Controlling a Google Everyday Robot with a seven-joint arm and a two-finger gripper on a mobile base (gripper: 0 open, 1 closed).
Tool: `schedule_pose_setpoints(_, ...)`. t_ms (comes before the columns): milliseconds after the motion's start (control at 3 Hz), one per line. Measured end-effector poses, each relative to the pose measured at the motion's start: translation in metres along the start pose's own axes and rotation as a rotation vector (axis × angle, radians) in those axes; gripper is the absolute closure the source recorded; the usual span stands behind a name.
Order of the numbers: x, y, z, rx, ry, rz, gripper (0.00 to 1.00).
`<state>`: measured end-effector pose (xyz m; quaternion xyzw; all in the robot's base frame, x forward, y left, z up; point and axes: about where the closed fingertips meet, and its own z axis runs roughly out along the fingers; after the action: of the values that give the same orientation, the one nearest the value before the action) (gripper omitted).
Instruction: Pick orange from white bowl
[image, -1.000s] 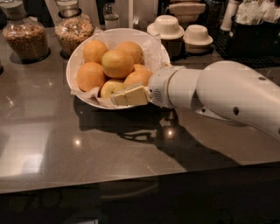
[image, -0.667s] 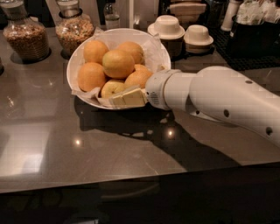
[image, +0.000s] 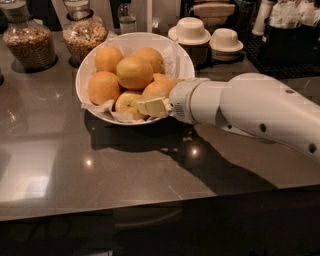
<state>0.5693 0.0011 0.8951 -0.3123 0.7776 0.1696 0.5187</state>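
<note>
Now, jaws in white bowl (image: 79, 82), beside orange (image: 158, 88)

The dark, glossy bench (image: 100, 170) carries the white bowl (image: 134, 35) towards its back. Glass jars (image: 27, 42) of grain stand behind the bowl on the left, and two small white domed dishes (image: 190, 30) on saucers stand to the right. The gripper (image: 150, 106) reaches over the bowl's near right rim, above the bench.
</note>
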Motion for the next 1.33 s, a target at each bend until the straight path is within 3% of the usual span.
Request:
schedule_pose_setpoints(333,-0.002,0.0,-0.001,0.0,0.0,0.0,0.66)
schedule_pose_setpoints(667,-0.052,0.012,-0.016,-0.123,-0.141,0.047,1.0)
schedule_pose_setpoints(1000,-0.087,0.015,-0.045,-0.197,-0.262,0.029,1.0)
schedule_pose_setpoints(1333,-0.116,-0.005,-0.087,-0.249,-0.366,-0.07,1.0)
